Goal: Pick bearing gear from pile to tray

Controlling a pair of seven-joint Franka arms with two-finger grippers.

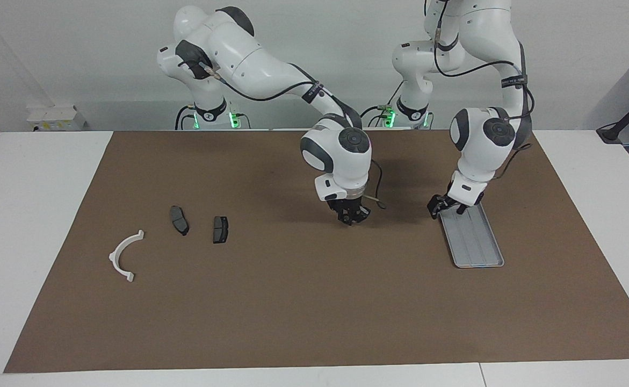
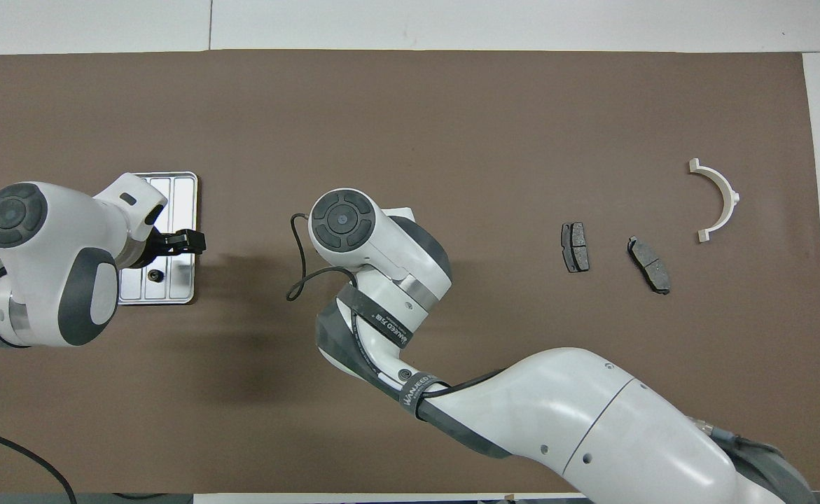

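While the left end effector [image 1: 445, 206] hung over the tray's [image 2: 184, 187] edge toward the right arm's end, its fingers spread and empty, a small dark round bearing gear [image 2: 153, 275] lay in the tray at the end nearer the robots. The right end effector [image 1: 352, 215] hovered low over bare mat at mid-worktop; whether it was open or gripped anything could not be told. Two brake pads [image 1: 179, 220] and a white bracket [image 1: 125, 255] lay toward the right arm's end. Such a gear probably handles as light, rigid and smooth, best pinched across its rim.
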